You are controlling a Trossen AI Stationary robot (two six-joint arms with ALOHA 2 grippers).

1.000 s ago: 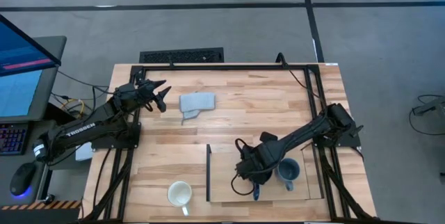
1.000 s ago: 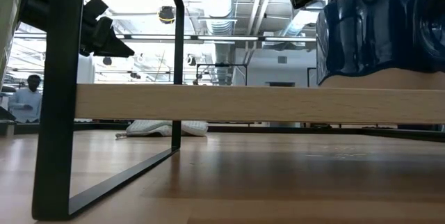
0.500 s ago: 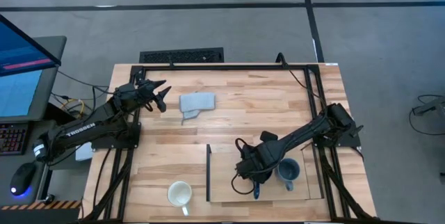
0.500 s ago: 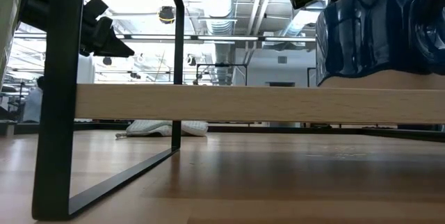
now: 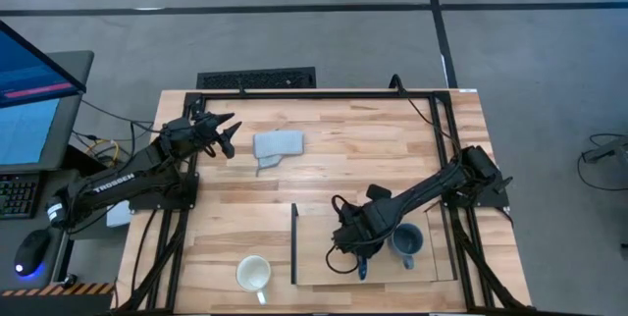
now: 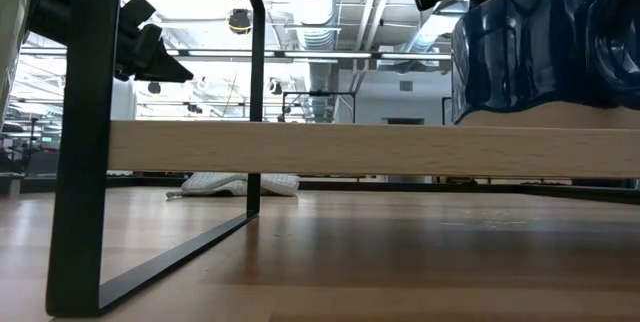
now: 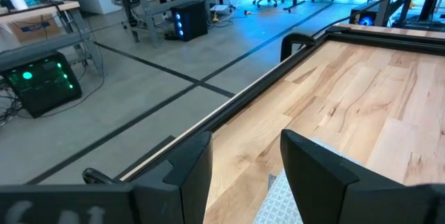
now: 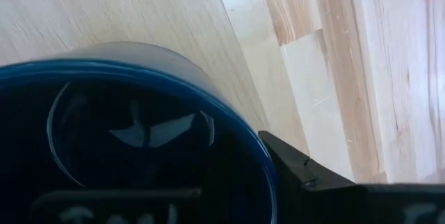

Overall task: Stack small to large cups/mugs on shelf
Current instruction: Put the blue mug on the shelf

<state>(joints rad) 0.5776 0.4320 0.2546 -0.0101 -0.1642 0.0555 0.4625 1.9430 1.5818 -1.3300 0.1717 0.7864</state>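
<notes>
- On the shelf (image 5: 324,257), the right gripper (image 5: 359,244) sits over the navy mug (image 5: 361,253); one finger reaches inside the rim, so it appears closed on the wall.
- Just beside it on the board stands the grey-blue mug (image 5: 406,241), while the white mug (image 5: 253,275) waits on the tabletop (image 5: 373,149) across the dark upright strip (image 5: 293,243).
- Risk, as I judge it: a rim pinch is shallow, so the glazed navy mug could tilt or slip if lifted, or knock its neighbour if swung that way.
- Only the right wrist view shows the finger against the rim; the overhead view hides that contact beneath the arm.
- Only the low view shows the mug's base resting on the board's edge.
- Far off, the left gripper (image 5: 224,135) hovers near the grey cloth (image 5: 277,146), fingers parted and holding nothing.
</notes>
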